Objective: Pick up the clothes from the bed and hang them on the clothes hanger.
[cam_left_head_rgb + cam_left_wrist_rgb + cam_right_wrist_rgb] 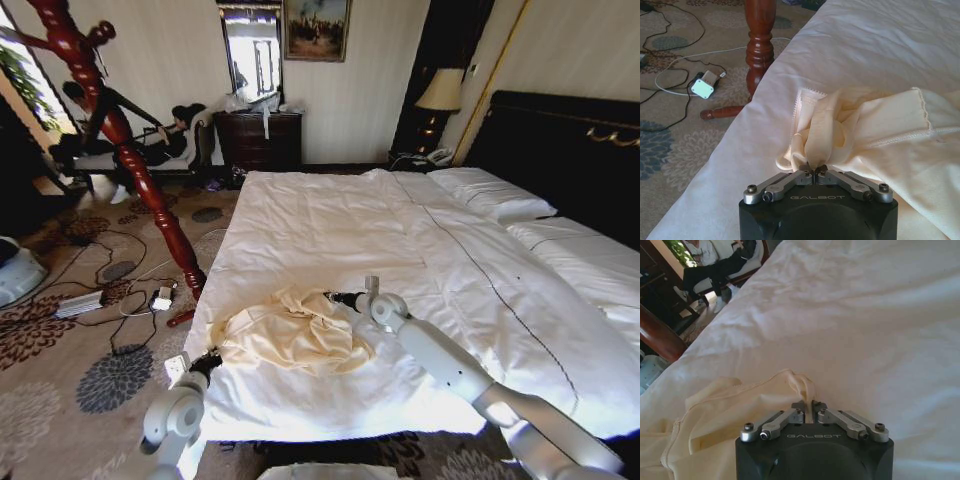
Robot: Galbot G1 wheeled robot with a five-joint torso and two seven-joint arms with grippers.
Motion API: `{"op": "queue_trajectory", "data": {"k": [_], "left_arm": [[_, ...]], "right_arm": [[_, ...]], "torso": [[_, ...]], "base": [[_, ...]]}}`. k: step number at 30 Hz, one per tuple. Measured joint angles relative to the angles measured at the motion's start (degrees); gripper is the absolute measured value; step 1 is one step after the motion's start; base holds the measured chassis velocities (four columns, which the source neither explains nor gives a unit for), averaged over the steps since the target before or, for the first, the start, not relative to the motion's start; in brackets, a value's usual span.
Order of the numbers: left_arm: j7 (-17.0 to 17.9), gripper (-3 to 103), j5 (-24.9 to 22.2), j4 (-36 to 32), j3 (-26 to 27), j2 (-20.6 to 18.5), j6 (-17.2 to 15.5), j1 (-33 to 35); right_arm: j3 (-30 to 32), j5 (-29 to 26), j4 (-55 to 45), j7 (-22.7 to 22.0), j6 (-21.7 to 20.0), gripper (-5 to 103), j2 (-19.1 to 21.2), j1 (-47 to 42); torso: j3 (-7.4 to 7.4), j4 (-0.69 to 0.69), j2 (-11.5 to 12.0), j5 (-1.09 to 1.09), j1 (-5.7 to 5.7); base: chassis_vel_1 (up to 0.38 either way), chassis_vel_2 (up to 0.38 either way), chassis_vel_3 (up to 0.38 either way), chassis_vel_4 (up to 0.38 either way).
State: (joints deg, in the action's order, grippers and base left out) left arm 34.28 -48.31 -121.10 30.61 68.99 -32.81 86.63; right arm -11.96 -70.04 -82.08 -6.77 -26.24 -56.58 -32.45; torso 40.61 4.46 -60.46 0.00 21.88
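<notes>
The clothes (295, 335), a pale cream-yellow garment, lie crumpled near the foot corner of the bed (330, 220) on its white duvet. My left gripper (210, 358) is at the garment's near-left edge. In the left wrist view that gripper (813, 170) is shut on a bunched fold of the clothes (875, 135). My right gripper (333, 297) is at the garment's far-right edge. In the right wrist view this gripper (807, 404) is closing on a raised fold of the clothes (740, 410). The clothes hanger is out of view.
A red turned-wood coat stand (120, 140) rises from the carpet left of the bed, with its foot (760, 45) close to the mattress corner. Cables and a small power box (162, 298) lie on the floor there. White pillows (490, 195) and a dark headboard (580, 150) are at the far right.
</notes>
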Motion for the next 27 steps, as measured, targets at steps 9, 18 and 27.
{"op": "queue_trajectory", "data": {"k": [9,18,27], "left_arm": [[0.06,0,-0.10,-0.46,0.26,-0.03,0.19,-0.18],[-2.06,0,-1.16,-2.06,1.38,-1.57,2.60,-1.25],[-4.02,0,-5.87,-5.00,3.54,-5.98,5.55,-4.45]], "right_arm": [[0.99,5.02,-3.06,3.85,4.30,0,2.06,-1.11],[7.04,7.17,-12.02,8.40,12.94,0,5.73,-2.65],[15.36,6.22,-17.07,6.22,16.44,0,7.31,-0.17]], "torso": [[0.00,0.00,0.00,0.00,0.00],[0.00,0.00,0.00,0.00,0.00],[0.00,0.00,0.00,0.01,0.00]], "base": [[0.000,0.000,0.000,0.000],[0.000,0.000,0.000,0.000],[0.000,0.000,0.000,0.000]]}}
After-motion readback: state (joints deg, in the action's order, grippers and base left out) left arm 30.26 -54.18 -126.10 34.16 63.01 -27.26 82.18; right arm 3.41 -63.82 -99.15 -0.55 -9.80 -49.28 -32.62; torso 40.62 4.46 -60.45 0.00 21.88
